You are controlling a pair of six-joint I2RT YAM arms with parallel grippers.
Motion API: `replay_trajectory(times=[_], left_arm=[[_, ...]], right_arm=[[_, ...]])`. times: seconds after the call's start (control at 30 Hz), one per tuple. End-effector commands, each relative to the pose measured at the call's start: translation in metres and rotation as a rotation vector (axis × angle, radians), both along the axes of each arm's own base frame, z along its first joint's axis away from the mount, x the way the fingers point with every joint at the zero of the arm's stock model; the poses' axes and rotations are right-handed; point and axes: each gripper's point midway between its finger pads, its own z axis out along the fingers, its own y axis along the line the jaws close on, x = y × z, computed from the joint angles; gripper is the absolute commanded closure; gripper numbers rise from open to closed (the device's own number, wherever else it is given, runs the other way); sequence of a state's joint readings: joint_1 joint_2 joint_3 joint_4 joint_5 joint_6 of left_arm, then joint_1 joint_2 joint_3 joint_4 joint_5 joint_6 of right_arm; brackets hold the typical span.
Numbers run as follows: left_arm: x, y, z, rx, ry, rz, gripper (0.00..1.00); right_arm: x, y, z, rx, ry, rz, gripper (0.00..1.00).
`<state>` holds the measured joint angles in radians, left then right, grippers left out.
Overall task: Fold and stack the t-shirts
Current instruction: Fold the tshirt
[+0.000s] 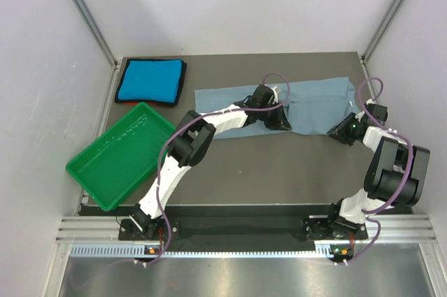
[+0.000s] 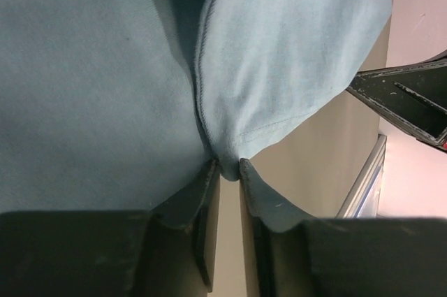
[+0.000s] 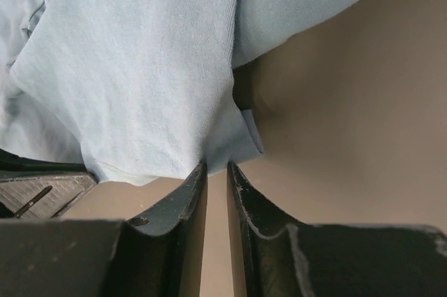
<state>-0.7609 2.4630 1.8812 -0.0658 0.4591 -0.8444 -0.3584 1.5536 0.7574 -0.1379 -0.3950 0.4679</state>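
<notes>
The dusty grey-blue t-shirt (image 1: pixel 314 105) lies as a long band across the back of the table. My left gripper (image 1: pixel 276 121) is shut on its near edge at the middle; the left wrist view shows a pinch of cloth (image 2: pixel 227 164) between the fingertips. My right gripper (image 1: pixel 343 129) is shut on the shirt's near right corner; the right wrist view shows the cloth (image 3: pixel 216 154) between the fingertips. The turquoise-blue t-shirt (image 1: pixel 151 80) with dark edging lies folded at the back left, apart from both grippers.
A green plastic tray (image 1: pixel 119 154) sits tilted at the left, overhanging the table's left edge. White walls stand to the left, right and back. The brown tabletop (image 1: pixel 265 171) runs in front of the shirt.
</notes>
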Motion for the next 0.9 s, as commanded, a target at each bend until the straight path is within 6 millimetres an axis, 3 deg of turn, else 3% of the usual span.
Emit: replay_trajectory(times=[0.0, 0.03, 0.17, 0.4, 0.53, 0.63, 0.77, 0.8, 0.87], left_arm=[[0.009, -0.012, 0.025, -0.068, -0.049, -0.009, 0.79], [0.010, -0.013, 0.025, -0.068, -0.048, -0.007, 0.86], [0.011, -0.015, 0.033, -0.085, -0.049, -0.003, 1.00], [0.024, -0.018, 0.064, -0.122, -0.097, 0.044, 1.00], [0.045, -0.022, 0.088, -0.201, -0.148, 0.090, 1.00], [0.058, -0.022, 0.093, -0.240, -0.139, 0.108, 1.00], [0.064, -0.024, 0.099, -0.292, -0.126, 0.114, 1.00], [0.065, -0.025, 0.101, -0.303, -0.132, 0.115, 1.00], [0.068, -0.024, 0.102, -0.312, -0.131, 0.121, 1.00]], right_arm=[[0.016, -0.006, 0.023, -0.021, -0.079, 0.012, 0.83], [0.017, -0.006, 0.024, -0.022, -0.080, 0.014, 0.85], [0.019, -0.005, 0.026, -0.011, -0.084, 0.018, 1.00], [0.043, -0.011, 0.058, -0.031, -0.163, 0.031, 1.00], [0.065, -0.014, 0.074, -0.015, -0.216, 0.039, 1.00], [0.063, -0.012, 0.074, 0.008, -0.198, 0.032, 1.00], [0.043, -0.016, 0.066, -0.004, -0.142, -0.059, 0.71], [0.040, -0.013, 0.070, 0.001, -0.159, -0.064, 0.67], [0.031, -0.008, 0.058, 0.030, -0.156, -0.090, 0.62]])
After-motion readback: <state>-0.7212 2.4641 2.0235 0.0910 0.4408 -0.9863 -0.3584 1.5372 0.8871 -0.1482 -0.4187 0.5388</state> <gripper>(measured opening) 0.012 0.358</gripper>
